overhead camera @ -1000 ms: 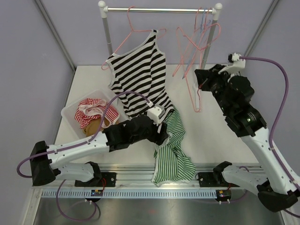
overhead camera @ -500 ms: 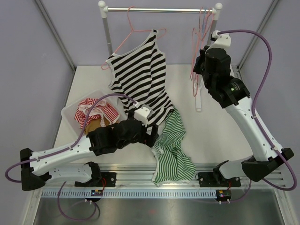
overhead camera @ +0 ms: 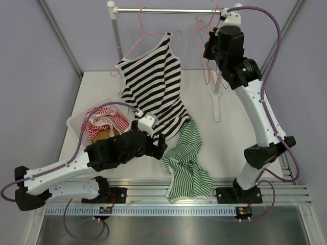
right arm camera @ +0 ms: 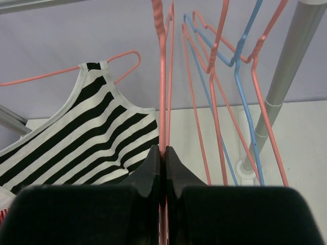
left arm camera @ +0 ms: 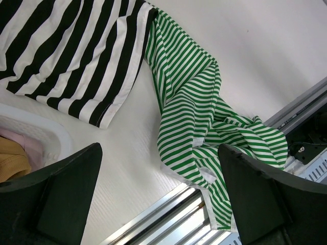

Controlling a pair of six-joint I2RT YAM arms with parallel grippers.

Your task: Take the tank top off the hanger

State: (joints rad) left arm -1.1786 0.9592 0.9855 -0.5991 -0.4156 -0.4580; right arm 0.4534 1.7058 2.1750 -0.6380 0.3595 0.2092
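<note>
The tank top (overhead camera: 153, 87) has broad black and white stripes with white edging; its hanger (overhead camera: 148, 31) is salmon pink; the garment (overhead camera: 188, 158) beside it has finer green and white stripes; the cloth (overhead camera: 104, 121) in the bin is striped red and white, over something mustard (left arm camera: 13, 164); the bin (overhead camera: 75, 124) is translucent white; the desk (overhead camera: 230, 138) is white; the loose hanger (right arm camera: 162, 76) is salmon pink, the blue hanger (right arm camera: 239, 87) plain blue; the left fingers (left arm camera: 61, 194) and right fingers (right arm camera: 150, 168) are black; the cables (overhead camera: 278, 30) are purple.

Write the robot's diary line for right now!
left gripper open over green striped top | right gripper shut on pink hanger | black striped top on second hanger
</note>
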